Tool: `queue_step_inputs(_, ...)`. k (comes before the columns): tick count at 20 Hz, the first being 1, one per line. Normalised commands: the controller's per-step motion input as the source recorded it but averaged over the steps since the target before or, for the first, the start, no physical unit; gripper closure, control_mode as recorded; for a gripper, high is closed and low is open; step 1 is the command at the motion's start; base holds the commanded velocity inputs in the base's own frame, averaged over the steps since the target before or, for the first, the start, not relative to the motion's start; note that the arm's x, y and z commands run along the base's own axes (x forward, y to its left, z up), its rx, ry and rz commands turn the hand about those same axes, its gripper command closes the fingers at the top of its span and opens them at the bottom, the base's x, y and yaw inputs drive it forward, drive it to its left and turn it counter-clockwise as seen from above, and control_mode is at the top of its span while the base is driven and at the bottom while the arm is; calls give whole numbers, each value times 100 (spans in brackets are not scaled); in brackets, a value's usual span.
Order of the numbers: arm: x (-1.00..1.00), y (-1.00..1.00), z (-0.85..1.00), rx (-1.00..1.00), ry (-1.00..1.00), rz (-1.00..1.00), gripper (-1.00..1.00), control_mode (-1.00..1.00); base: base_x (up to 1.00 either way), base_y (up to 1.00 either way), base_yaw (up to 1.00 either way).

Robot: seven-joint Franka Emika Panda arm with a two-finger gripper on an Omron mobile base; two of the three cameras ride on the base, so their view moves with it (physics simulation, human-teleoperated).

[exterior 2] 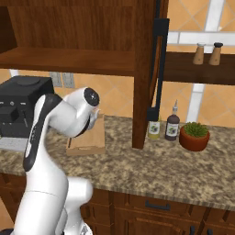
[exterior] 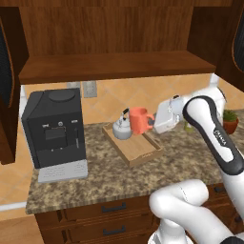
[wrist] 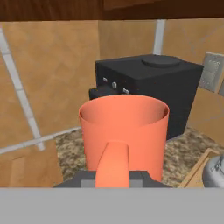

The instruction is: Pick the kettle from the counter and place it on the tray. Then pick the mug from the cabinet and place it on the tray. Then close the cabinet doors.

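My gripper (exterior: 153,122) is shut on the side handle of the orange-red mug (exterior: 138,120), which stays upright over the far end of the light-wood tray (exterior: 141,151). Whether the mug's base touches the tray I cannot tell. The silvery kettle (exterior: 122,129) stands on the tray just left of the mug. In the hand view the mug (wrist: 124,127) is close ahead, with my gripper (wrist: 113,178) clamped on its handle and the kettle (wrist: 216,172) at the right edge. Above, the cabinet (exterior: 114,66) has an empty shelf, and both cabinet doors (exterior: 6,71) stand open.
A black coffee machine (exterior: 55,128) stands on the granite counter (exterior: 109,176) left of the tray. The open right door (exterior 2: 158,59) hangs over two bottles (exterior 2: 172,126) and an orange plant pot (exterior 2: 194,137). Two shakers (exterior 2: 206,53) sit on a side shelf.
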Motion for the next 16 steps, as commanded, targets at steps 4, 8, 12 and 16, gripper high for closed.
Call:
queue_step_inputs(4, 7, -6, -86, -2, 5, 8, 100, -100, 0, 0, 0)
queue_step_inputs(8, 19, -6, -70, -7, -4, 0, 100, -100, 0, 0, 0)
queue_step_inputs(12, 39, -15, -56, -12, 2, -2, 100, -100, 0, 0, 0)
queue_step_inputs(16, 63, -39, -32, 0, 19, 5, 100, -100, 0, 0, 0)
